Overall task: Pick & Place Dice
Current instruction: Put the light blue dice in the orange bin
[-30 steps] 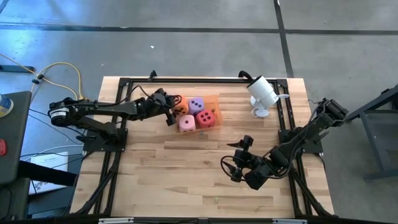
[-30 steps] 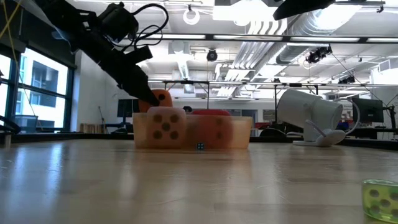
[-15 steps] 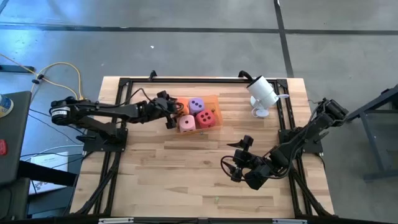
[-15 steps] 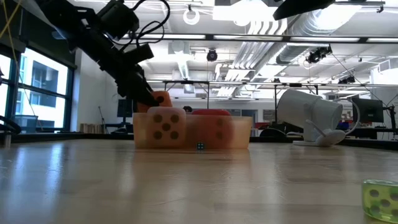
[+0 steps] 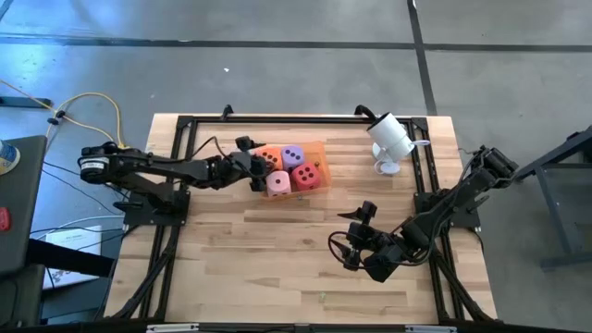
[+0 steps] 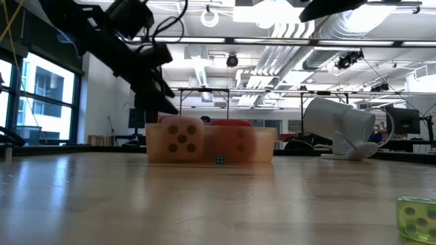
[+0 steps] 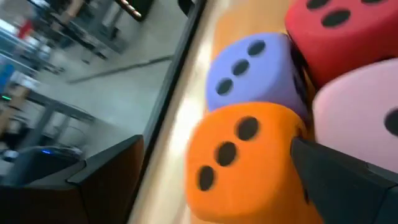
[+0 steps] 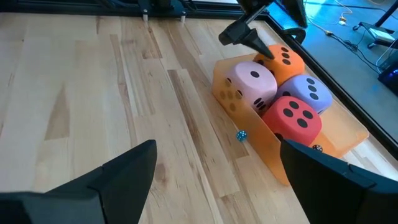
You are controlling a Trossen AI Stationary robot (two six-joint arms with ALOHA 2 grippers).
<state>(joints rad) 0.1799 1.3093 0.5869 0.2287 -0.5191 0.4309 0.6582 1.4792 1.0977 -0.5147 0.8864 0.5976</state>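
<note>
My left claw (image 5: 252, 166) has let go of the orange die (image 5: 269, 156) and is backing away, fingers wide apart. All four dice now sit in the orange tray (image 5: 319, 182) at the far side. My right claw (image 5: 350, 242) waits open, holding nothing.
</note>
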